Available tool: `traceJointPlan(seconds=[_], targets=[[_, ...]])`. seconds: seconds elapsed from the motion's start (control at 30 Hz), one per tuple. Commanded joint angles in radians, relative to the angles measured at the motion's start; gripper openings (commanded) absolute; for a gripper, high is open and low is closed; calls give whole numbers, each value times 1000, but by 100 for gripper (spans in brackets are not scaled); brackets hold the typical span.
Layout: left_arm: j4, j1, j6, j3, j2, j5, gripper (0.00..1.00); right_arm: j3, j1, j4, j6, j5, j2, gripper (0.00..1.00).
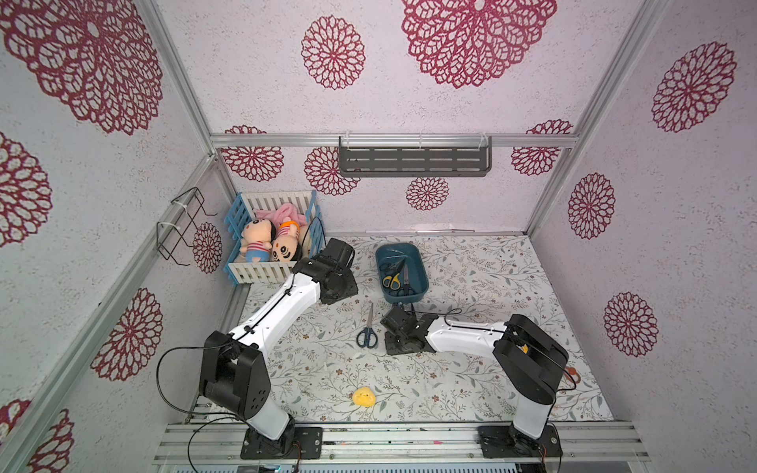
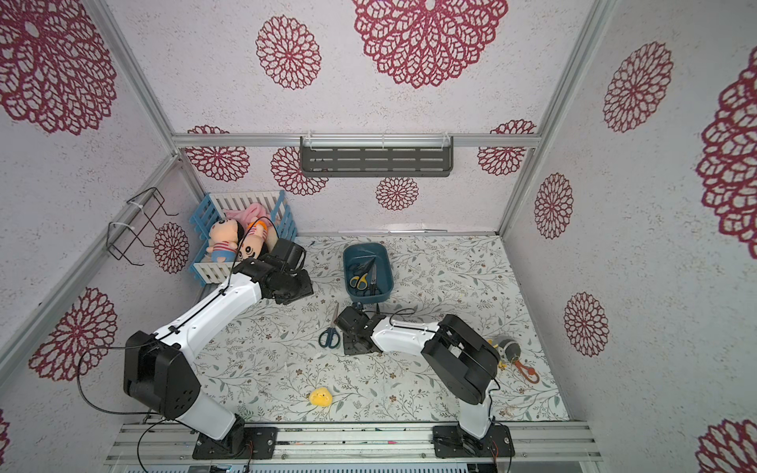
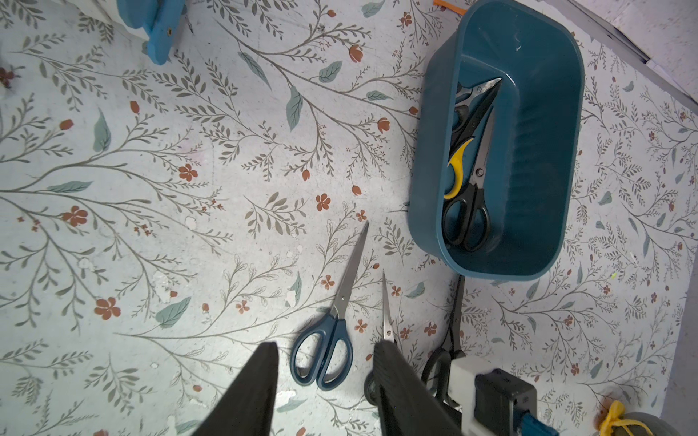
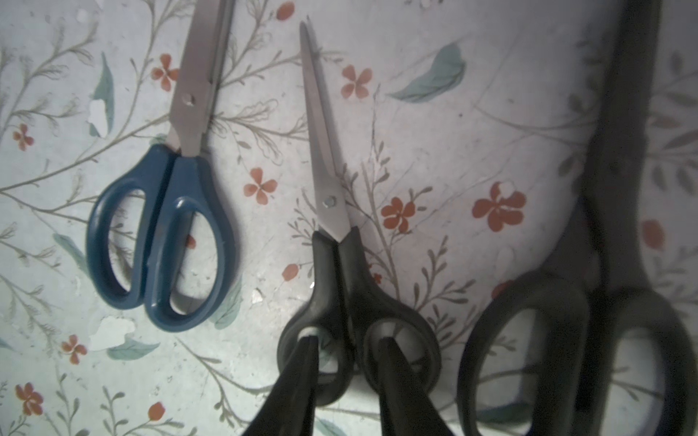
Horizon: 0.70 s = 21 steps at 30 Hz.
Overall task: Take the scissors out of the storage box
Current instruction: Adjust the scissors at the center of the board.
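Note:
The teal storage box (image 1: 422,268) (image 2: 388,270) (image 3: 544,151) stands at the back of the table. It holds yellow-and-black scissors (image 1: 391,281) (image 3: 459,166) and black scissors (image 3: 470,215). Three pairs lie on the table in front of it: dark blue scissors (image 1: 367,333) (image 2: 330,335) (image 4: 162,234), small black scissors (image 4: 340,264) and large black scissors (image 4: 619,226). My right gripper (image 4: 347,341) (image 1: 403,333) is down at the small pair, open, with one fingertip in each loop. My left gripper (image 3: 325,344) (image 1: 340,286) hangs open and empty above the table, left of the box.
A blue-and-white slatted crate (image 1: 245,268) with plush dolls stands at the back left. A yellow toy (image 1: 363,398) lies near the front edge and a grey toy with an orange loop (image 2: 510,350) at the right. A grey shelf (image 1: 413,161) hangs on the back wall.

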Motion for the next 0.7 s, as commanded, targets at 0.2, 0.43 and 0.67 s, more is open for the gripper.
traceJointPlan(seconds=[0.2, 0.43, 0.67], targets=[[10, 2, 3, -29, -51, -10, 43, 29, -1, -16, 43, -20, 35, 26], [15, 2, -7, -61, -86, -12, 43, 11, 3, 40, 224, -63, 38, 22], [19, 1, -12, -90, -108, -17, 43, 29, 4, 9, 209, 1, -4, 36]])
